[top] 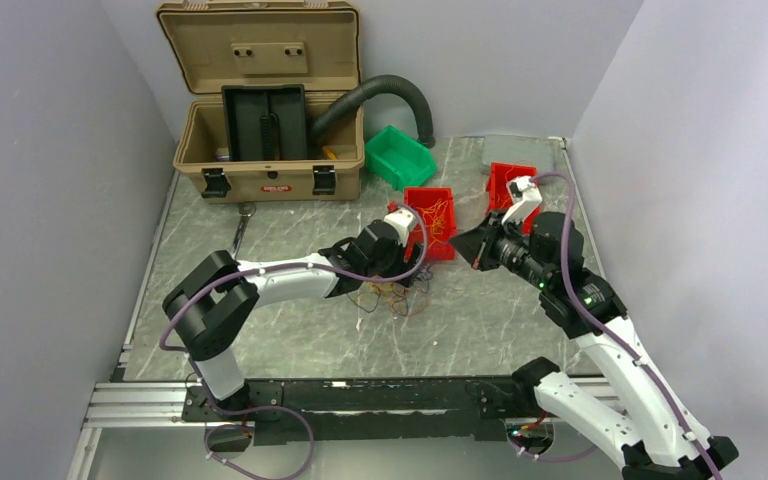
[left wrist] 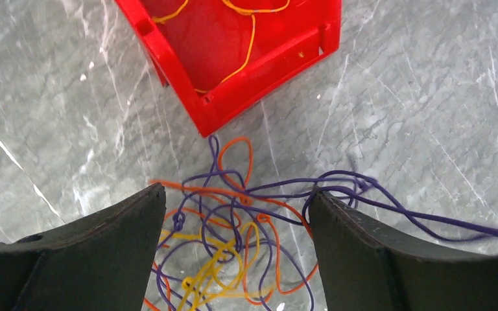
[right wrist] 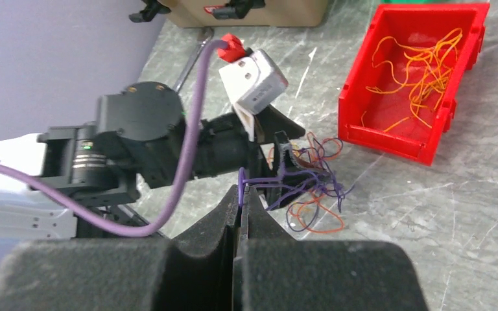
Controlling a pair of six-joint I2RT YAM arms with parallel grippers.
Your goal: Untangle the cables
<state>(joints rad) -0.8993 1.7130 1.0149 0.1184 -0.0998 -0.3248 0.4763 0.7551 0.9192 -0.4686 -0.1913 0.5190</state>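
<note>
Tangle of thin orange, yellow and purple cables [left wrist: 228, 241], largely unsorted: my right gripper [right wrist: 238, 198] pinches one purple strand [right wrist: 262, 178], my left gripper [left wrist: 237, 192] gapes empty astride it.

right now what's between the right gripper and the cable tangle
One purple cable, pinched in the shut right gripper, stretches across the gap to the tangle. The right wrist view shows it best.

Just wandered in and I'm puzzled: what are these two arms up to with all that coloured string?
They're working on a tangle of thin wires. The right gripper is shut on one purple wire leading into it. The left gripper is open, its fingers either side of the tangle. A red bin nearby holds orange wires.
</note>
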